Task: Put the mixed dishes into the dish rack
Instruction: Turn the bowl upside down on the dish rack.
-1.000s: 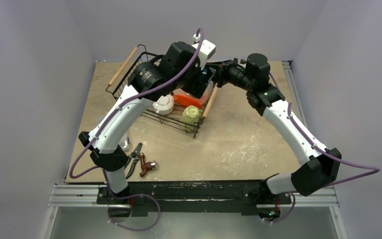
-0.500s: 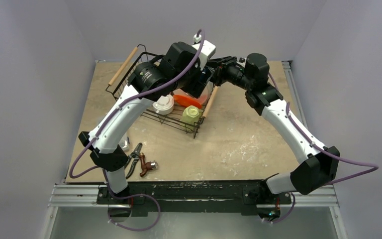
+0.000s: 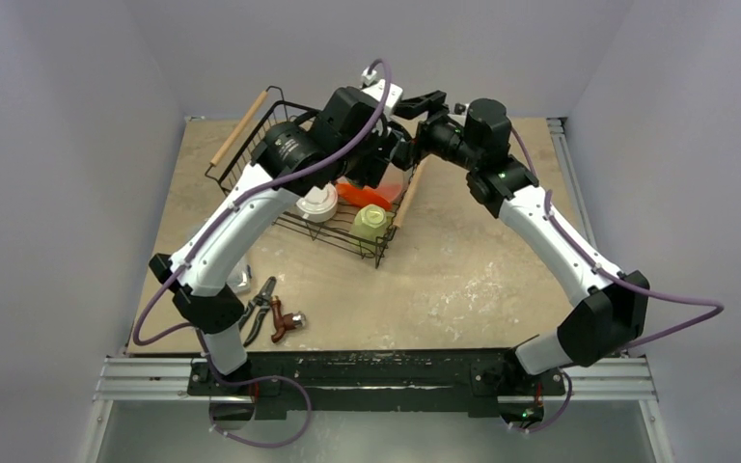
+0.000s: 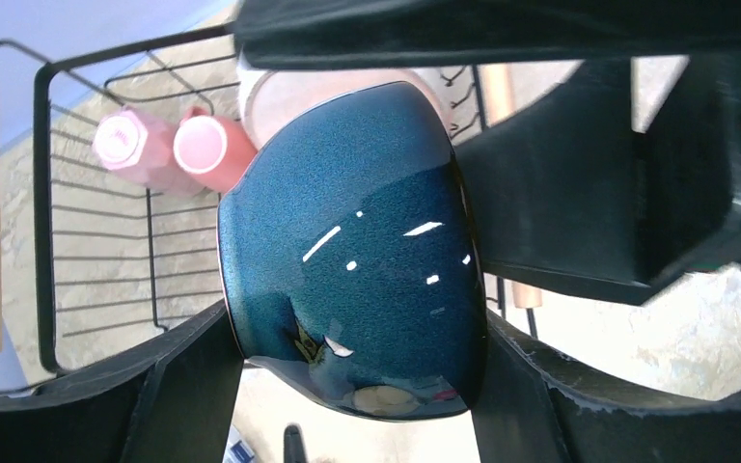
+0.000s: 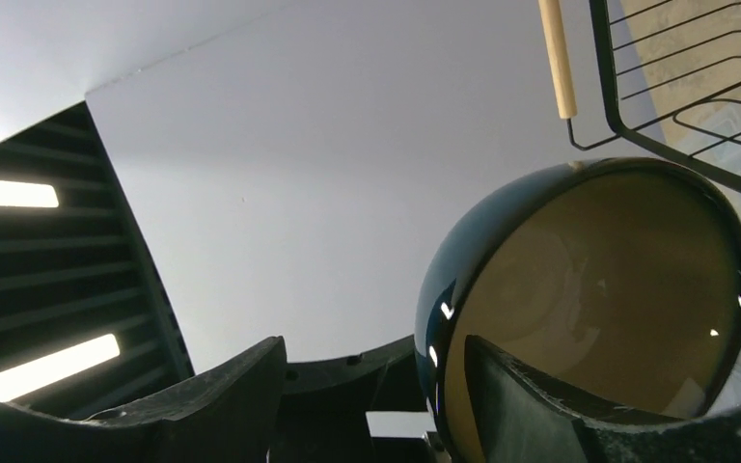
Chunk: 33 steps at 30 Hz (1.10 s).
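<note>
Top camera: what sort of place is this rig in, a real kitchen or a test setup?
Most likely a lab test cell, not a kitchen: plain walls box in the table, the arms bolt to an aluminium rail, and pliers lie near the dish rack.

No legible text, no readable labels, numbers or signs
</note>
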Each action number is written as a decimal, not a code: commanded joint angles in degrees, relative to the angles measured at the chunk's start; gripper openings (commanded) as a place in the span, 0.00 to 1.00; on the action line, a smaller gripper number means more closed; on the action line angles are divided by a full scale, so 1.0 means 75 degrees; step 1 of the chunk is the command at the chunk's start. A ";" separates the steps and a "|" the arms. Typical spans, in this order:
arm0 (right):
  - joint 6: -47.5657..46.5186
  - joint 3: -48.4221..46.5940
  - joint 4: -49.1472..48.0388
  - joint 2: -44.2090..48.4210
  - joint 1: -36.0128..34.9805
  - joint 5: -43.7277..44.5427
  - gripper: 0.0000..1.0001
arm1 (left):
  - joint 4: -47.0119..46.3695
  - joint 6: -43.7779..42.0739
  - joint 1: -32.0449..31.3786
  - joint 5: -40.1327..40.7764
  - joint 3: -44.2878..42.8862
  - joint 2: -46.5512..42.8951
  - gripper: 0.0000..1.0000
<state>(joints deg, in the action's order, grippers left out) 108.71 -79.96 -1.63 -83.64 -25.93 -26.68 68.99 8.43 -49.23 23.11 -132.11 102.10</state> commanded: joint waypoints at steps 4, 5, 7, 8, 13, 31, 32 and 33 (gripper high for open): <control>-0.1201 -0.0798 0.0705 -0.0270 -0.0069 -0.0313 0.75 | -0.0945 0.0452 0.0732 0.0790 0.0577 -0.1067 0.00; -0.1363 -0.0818 0.0819 -0.0268 -0.0069 -0.0330 0.76 | -0.0929 0.0423 0.0823 0.0846 0.0666 -0.1118 0.00; -0.1625 -0.0777 0.1050 -0.0230 0.0028 -0.0456 0.79 | -0.1004 0.0253 0.1061 0.0984 0.1031 -0.1291 0.00; -0.1801 -0.0714 0.1120 -0.0193 0.0177 -0.0516 0.79 | -0.1120 0.0111 0.1180 0.1064 0.1302 -0.1429 0.00; -0.4291 -0.0990 0.3230 0.0093 0.1586 -0.0866 0.82 | -0.1610 -0.0917 0.1844 0.1357 0.2477 -0.1782 0.00; -0.9546 -0.1753 0.7979 0.0700 0.3868 0.0029 0.81 | -0.4660 -0.3133 0.3592 0.1302 0.4330 0.0060 0.00; -0.9601 -0.1786 0.8054 0.0653 0.3903 0.0035 0.82 | -0.4700 -0.3205 0.3638 0.1325 0.4300 0.0230 0.00; -0.9614 -0.1788 0.8073 0.0616 0.3938 0.0027 0.81 | -0.4721 -0.3238 0.3669 0.1360 0.4276 0.0379 0.00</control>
<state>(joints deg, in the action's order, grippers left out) 42.35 -90.15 54.78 -78.37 2.79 -28.05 42.22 -11.84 -23.46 30.50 -98.50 103.11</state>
